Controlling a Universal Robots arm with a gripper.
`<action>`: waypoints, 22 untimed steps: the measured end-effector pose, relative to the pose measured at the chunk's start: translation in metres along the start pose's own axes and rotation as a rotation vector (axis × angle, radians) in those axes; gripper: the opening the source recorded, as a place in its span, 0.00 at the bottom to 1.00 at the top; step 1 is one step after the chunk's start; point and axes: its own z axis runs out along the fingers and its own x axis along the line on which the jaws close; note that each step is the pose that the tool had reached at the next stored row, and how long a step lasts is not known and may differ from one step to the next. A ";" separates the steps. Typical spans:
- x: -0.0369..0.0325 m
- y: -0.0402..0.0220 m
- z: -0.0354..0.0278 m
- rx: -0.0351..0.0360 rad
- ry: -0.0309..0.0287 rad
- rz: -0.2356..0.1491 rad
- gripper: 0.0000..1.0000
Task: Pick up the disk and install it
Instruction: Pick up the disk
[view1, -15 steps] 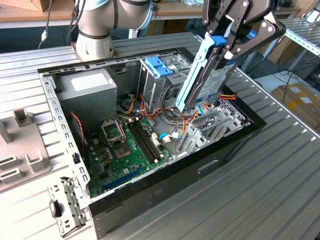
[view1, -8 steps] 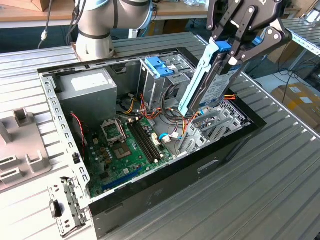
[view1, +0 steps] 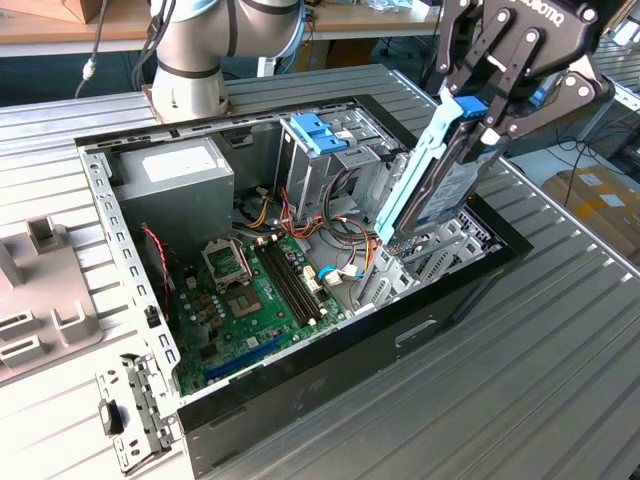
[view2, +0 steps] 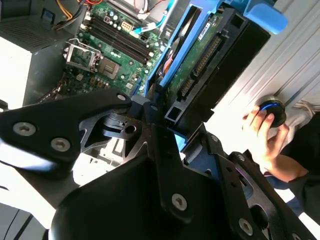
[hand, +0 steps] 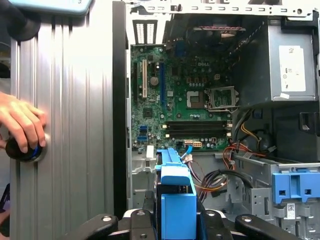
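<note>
The disk (view1: 440, 170) hangs tilted, nearly on edge, over the exterior view's right end of the open computer case (view1: 300, 380). Its silver body and light-blue side bracket slant down toward the cables and metal bay inside. My gripper (view1: 487, 112) is shut on the disk's upper end, high above the case. In the second wrist view the disk (view2: 210, 55) runs out from between the black fingers (view2: 150, 112), connector edge showing. In the first wrist view its blue bracket (hand: 177, 195) sticks out above the motherboard.
Inside the case lie a green motherboard (view1: 255, 290), a grey power-supply box (view1: 185, 175) and a metal drive cage with blue tabs (view1: 320, 135). A person's hand (hand: 22, 125) rests on a black-and-blue knob (view2: 271, 111) beside the case. A grey fixture (view1: 40, 290) stands at the exterior view's left.
</note>
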 end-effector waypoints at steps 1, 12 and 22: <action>0.0011 -0.0015 -0.0001 -0.0002 0.0000 0.000 0.36; 0.0070 -0.0249 -0.0011 -0.0036 -0.0003 0.000 0.36; 0.0072 -0.0531 -0.0023 -0.0066 0.0000 0.000 0.36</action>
